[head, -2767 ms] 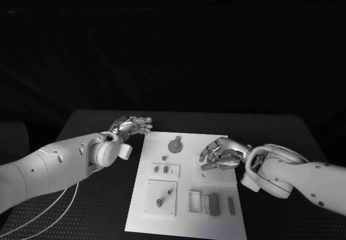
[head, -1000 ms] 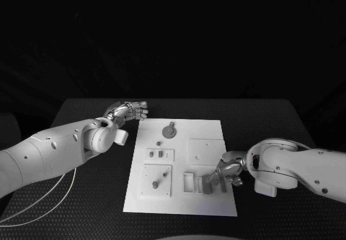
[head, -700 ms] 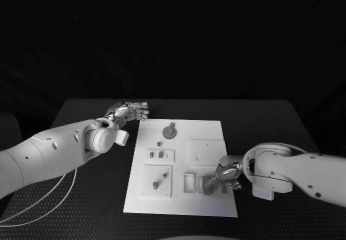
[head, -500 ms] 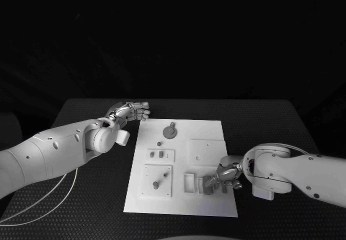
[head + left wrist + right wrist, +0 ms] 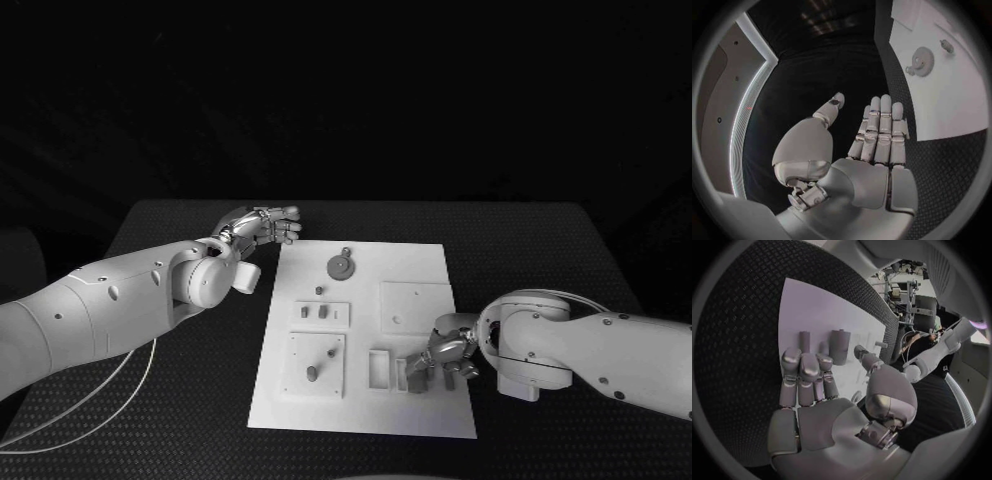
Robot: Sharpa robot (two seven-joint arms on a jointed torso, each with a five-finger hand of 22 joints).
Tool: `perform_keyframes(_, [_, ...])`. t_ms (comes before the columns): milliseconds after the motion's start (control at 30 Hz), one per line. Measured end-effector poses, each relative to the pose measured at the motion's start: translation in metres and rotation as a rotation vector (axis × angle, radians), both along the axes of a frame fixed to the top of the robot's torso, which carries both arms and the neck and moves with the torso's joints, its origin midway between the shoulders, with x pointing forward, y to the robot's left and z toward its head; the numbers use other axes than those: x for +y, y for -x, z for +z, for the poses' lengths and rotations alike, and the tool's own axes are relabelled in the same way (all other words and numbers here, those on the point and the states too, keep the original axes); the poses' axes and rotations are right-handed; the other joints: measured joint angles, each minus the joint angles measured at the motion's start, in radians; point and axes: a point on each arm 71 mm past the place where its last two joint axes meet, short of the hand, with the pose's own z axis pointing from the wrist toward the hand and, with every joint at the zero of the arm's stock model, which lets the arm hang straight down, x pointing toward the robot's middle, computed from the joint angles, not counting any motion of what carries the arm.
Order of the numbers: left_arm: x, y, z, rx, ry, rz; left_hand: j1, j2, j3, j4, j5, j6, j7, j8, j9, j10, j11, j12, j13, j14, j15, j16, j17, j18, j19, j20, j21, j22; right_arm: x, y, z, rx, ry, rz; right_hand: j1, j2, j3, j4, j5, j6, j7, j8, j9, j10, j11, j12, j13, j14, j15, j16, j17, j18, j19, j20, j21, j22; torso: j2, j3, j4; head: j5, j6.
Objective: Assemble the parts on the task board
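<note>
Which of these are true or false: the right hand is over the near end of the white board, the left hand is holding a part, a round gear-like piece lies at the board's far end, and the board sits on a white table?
1. The right hand is over the near end of the task board. True.
2. The left hand holds a part. False: it is empty, beside the board's far corner.
3. A round gear-like piece lies at the far end. True.
4. The table is white. False: it is black.

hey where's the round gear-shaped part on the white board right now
In the head view, the round grey gear-shaped part lies at the white task board's far end, just to the right of the left hand.
</note>
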Motion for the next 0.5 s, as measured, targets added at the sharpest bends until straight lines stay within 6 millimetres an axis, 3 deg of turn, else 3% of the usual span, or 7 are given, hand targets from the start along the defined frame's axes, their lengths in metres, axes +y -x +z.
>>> perform_keyframes(100, [-0.0005, 0.0000, 0.0000, 0.000, 0.000, -0.001, 0.000, 0.000, 0.000, 0.000, 0.000, 0.000, 0.000, 0.000, 0.000, 0.000, 0.000, 0.000, 0.000, 0.000, 0.000, 0.000, 0.000, 0.000, 0.000, 0.000, 0.000, 0.000, 0.0019, -0.0005, -0.0011, -0.003, 0.000, 0.002, -0.003, 0.003, -0.002, -0.002, 0.000, 0.006, 0.000, 0.000, 0.000, 0.001, -0.001, 0.000, 0.001, 0.001, 0.001, 0.000, 0.000, 0.000, -0.001, -0.001, 0.000, 0.000, 0.000, -0.0007, -0.0004, 0.001, -0.002])
perform_keyframes(267, [-0.0006, 0.0002, 0.0001, 0.000, 0.001, -0.001, 0.000, 0.000, 0.000, 0.000, 0.000, 0.000, 0.000, 0.000, 0.000, 0.000, 0.000, 0.000, 0.000, 0.000, 0.000, -0.004, 0.000, 0.000, 0.000, 0.000, 0.000, 0.000, 0.0029, -0.0012, -0.0018, -0.017, 0.012, 0.016, 0.011, 0.032, -0.007, -0.037, 0.000, 0.017, -0.001, 0.002, 0.000, 0.003, 0.000, 0.000, 0.003, 0.001, 0.002, 0.000, -0.001, 0.000, -0.002, -0.002, 0.004, -0.002, 0.000, -0.0009, 0.0009, -0.002, -0.004])
perform_keyframes(333, [-0.0002, 0.0002, 0.0001, 0.000, 0.000, 0.000, 0.000, 0.000, 0.000, 0.000, 0.000, 0.000, 0.000, 0.000, 0.000, 0.000, 0.000, 0.000, 0.000, 0.000, 0.000, -0.004, 0.001, 0.000, 0.000, 0.000, 0.000, 0.000, 0.0032, -0.0013, -0.0019, -0.025, 0.017, 0.024, 0.018, 0.027, -0.004, -0.048, 0.000, 0.017, -0.005, 0.004, 0.000, 0.003, 0.000, 0.000, 0.004, 0.001, 0.002, 0.000, -0.001, 0.000, -0.003, -0.002, 0.004, -0.002, 0.000, -0.0012, 0.0012, -0.003, -0.004])
perform_keyframes(500, [-0.0005, 0.0003, 0.0001, 0.000, 0.001, -0.001, 0.000, 0.000, 0.000, 0.000, 0.000, 0.000, 0.000, 0.000, 0.000, 0.000, 0.000, 0.000, 0.000, 0.000, 0.000, -0.004, 0.001, 0.000, 0.000, 0.000, 0.000, 0.000, 0.0043, -0.0008, -0.0020, -0.039, 0.023, 0.039, 0.067, 0.066, 0.016, -0.085, 0.000, 0.019, -0.006, 0.006, 0.009, 0.003, 0.000, 0.000, 0.004, 0.001, 0.002, 0.000, -0.003, -0.001, -0.003, -0.008, 0.008, -0.005, 0.000, -0.0012, 0.0008, -0.004, -0.002])
